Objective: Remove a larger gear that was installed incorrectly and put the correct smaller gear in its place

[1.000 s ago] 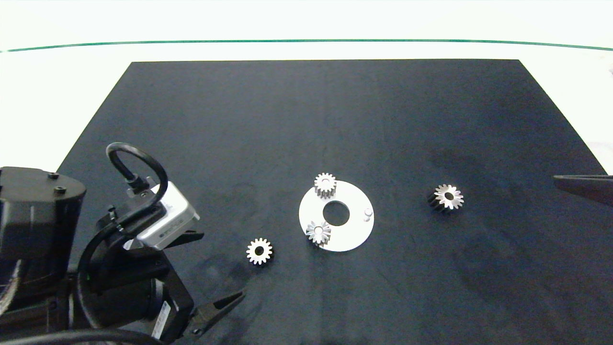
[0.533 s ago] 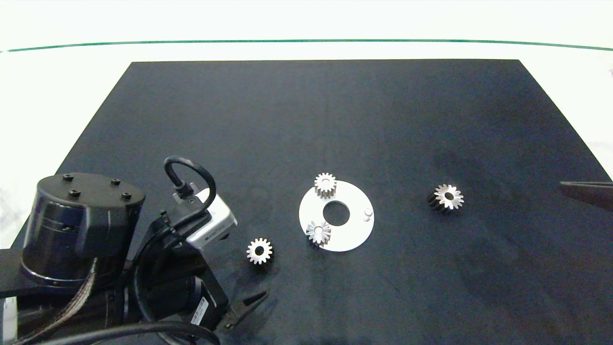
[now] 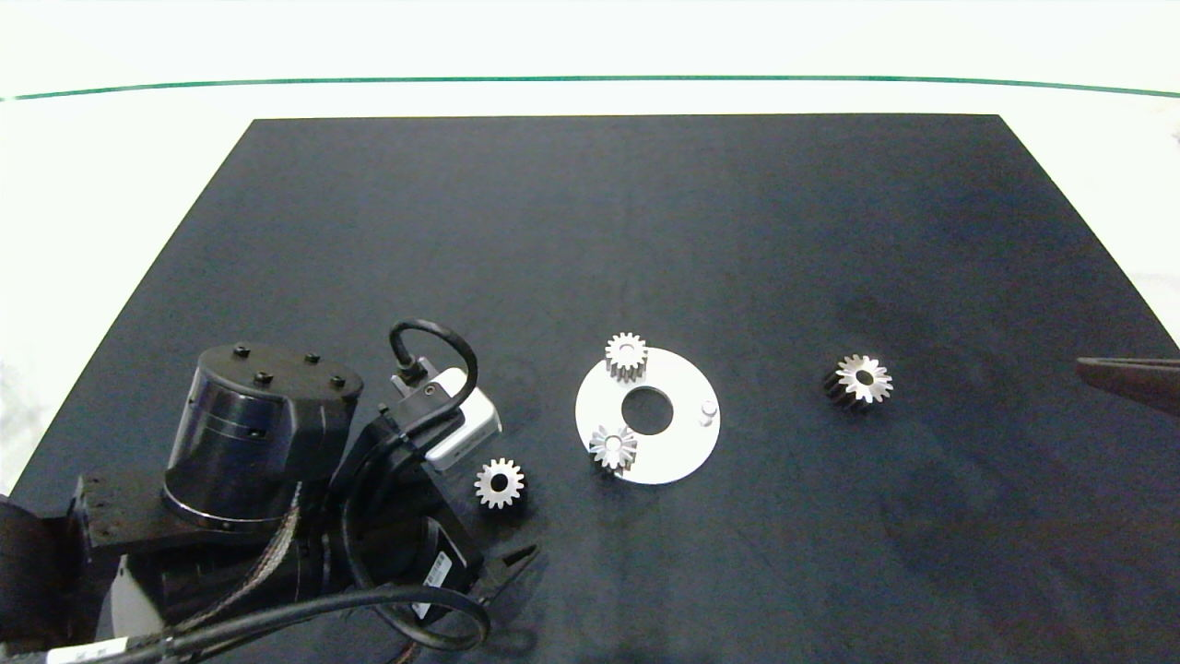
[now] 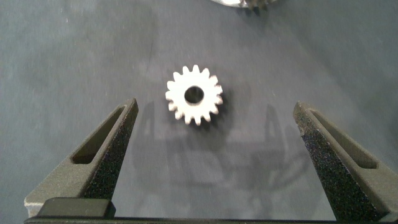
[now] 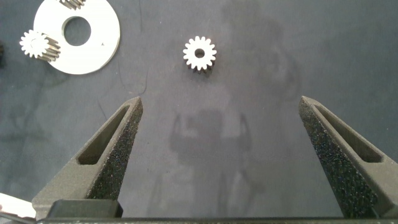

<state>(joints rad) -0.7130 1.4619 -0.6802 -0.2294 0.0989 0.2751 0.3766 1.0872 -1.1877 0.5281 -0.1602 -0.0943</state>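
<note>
A black mat [image 3: 645, 231] is seen covering most of the head view, laid on a white table [image 3: 111, 166] whose far part is crossed by a thin green line [image 3: 590, 79] near the top of the frame. The lower left of the head view is filled by the left arm [image 3: 258, 461], with its dark round joint and a small white camera box. Its left gripper [image 4: 214, 155] is held with the fingers spread wide apart, nothing between them but bare mat, and the smaller gear [image 4: 194, 95] is seen just beyond the fingertips in the left wrist view. A round silver plate [image 3: 682, 452] with a centre hole lies flat just below the middle of the head view, with two silver gears seated on it, one at its upper left edge [image 3: 626, 355] and one at its lower left edge [image 3: 613, 447], and a bare peg [image 3: 708, 409] standing on its right side. The larger gear [image 3: 859, 379] is found well apart from the plate, right of centre, lying flat on the mat; its top face is bright silver, its sides are dark, its teeth are pointed and its centre is bored. The smaller gear [image 3: 500, 483], all silver with short blunt teeth and a round bore, lies flat left of the plate, just beside the left arm. The right gripper [image 5: 221, 155] is seen only as a dark tip at the right edge of the head view; its fingers are likewise spread wide over bare mat.
</note>
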